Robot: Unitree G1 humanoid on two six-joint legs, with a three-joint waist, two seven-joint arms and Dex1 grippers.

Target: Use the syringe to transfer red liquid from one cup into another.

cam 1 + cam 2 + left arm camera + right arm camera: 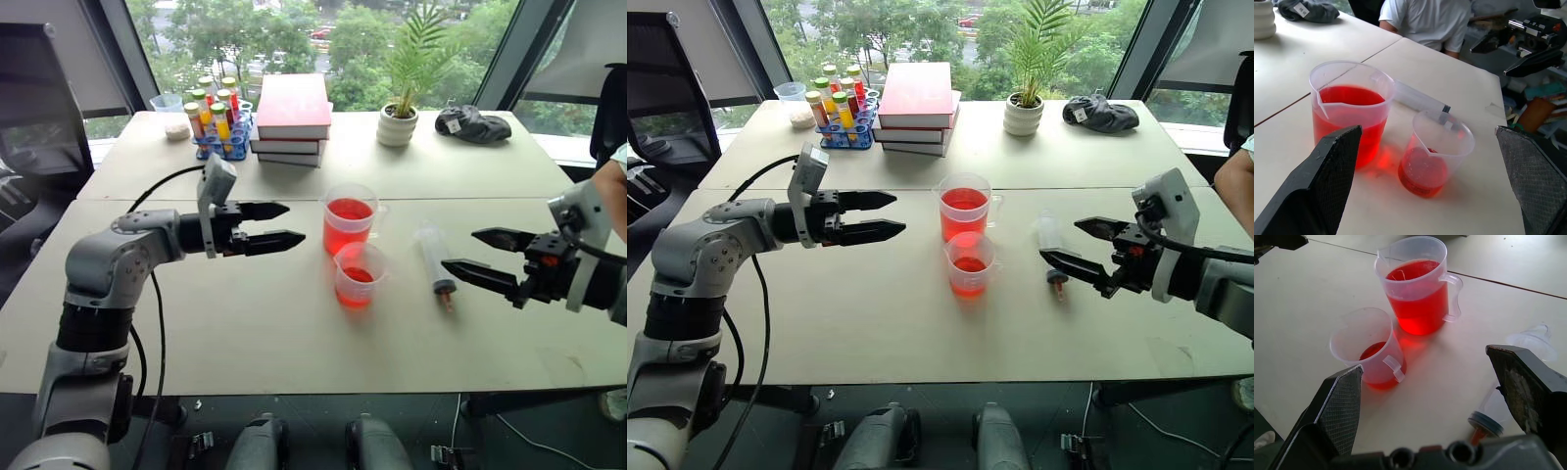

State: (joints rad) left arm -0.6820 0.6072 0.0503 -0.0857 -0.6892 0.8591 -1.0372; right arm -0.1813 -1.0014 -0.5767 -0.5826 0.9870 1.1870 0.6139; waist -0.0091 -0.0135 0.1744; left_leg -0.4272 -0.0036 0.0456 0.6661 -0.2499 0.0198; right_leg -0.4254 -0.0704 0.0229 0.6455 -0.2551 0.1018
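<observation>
- The syringe [434,261] lies flat on the white table [245,323], right of the two cups and toward the table's right edge, its orange-red tip [1478,435] pointing at the near edge and its plunger end toward the far edge.
- No gripper touches the syringe.
- The taller cup [349,219], with a handle and spout, stands near the middle of the table and holds red liquid [1351,96] to well over half its height.
- The shorter cup [358,275] stands just in front of the taller one, toward the near edge, almost touching it, with a shallow layer of red liquid at its base.
- The right gripper [483,257] hovers just right of the syringe, fingers spread wide and empty, the lower fingertip close to the syringe's tip.
- The left gripper [276,224] hangs left of the cups, pointing at them, its fingers wide apart and holding nothing.
- Along the far edge stand a rack of capped tubes [216,122], a stack of books [291,117], a small potted plant [402,113] and a dark cloth bundle [473,124].
- A person in a white shirt [1425,22] sits beyond the table's right edge.
</observation>
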